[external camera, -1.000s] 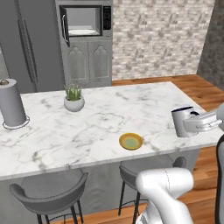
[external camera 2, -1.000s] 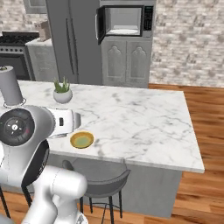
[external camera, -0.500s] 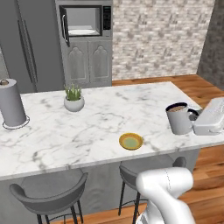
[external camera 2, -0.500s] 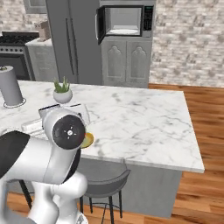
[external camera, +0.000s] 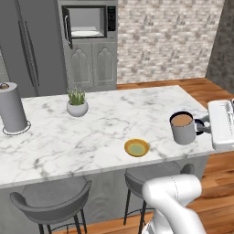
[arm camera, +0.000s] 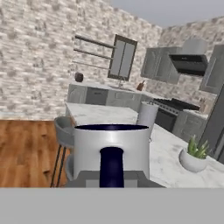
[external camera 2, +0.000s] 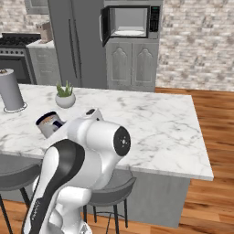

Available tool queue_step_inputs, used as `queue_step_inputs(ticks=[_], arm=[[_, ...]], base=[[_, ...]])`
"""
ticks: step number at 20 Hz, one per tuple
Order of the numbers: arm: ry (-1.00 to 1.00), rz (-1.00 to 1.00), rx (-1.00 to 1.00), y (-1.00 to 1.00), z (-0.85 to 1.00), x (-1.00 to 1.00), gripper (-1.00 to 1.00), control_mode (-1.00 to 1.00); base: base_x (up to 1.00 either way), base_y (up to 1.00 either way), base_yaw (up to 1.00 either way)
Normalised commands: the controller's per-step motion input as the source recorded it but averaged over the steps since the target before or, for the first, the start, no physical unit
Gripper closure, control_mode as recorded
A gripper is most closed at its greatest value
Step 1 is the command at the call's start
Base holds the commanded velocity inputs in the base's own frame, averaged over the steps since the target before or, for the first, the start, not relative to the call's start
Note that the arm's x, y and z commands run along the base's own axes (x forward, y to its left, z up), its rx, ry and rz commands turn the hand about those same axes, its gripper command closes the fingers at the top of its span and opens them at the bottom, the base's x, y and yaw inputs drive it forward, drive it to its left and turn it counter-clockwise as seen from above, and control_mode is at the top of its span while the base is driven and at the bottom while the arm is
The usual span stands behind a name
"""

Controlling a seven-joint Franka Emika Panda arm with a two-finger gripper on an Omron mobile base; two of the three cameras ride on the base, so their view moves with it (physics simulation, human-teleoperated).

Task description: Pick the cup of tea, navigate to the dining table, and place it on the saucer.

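Observation:
The cup of tea is a grey mug with light brown liquid, upright over the right end of the dining table. My gripper is shut on its dark side handle from the right. The yellow-ochre saucer lies on the marble to the cup's left, near the front edge, apart from it. In the hand view the cup is close in front, its handle facing the camera. In the right base view the cup peeks out left of my arm, which hides the saucer.
A tall grey paper-towel roll stands at the table's left end and a white plant pot behind the middle. Grey stools sit under the near edge. Fridge and microwave line the back wall. Wood floor lies to the right.
The cup has shifted slightly left over the table's right end, toward the saucer. My arm's elbow has swung to the right in the right base view. The grip is unchanged.

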Motion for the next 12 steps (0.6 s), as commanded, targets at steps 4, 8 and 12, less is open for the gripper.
queue_step_inputs(ticks=[4, 8, 12], arm=[[-0.15, 0.33, 0.00, 0.00, -0.25, 0.24, 1.00, -1.00], [-0.07, 0.26, 0.00, 0.00, -0.29, 0.31, 1.00, -1.00], [-0.03, 0.17, 0.00, 0.00, -0.30, 0.35, 1.00, -1.00]], base=[[0.00, 0.00, 0.00], [0.00, 0.00, 0.00], [0.00, 0.00, 0.00]])
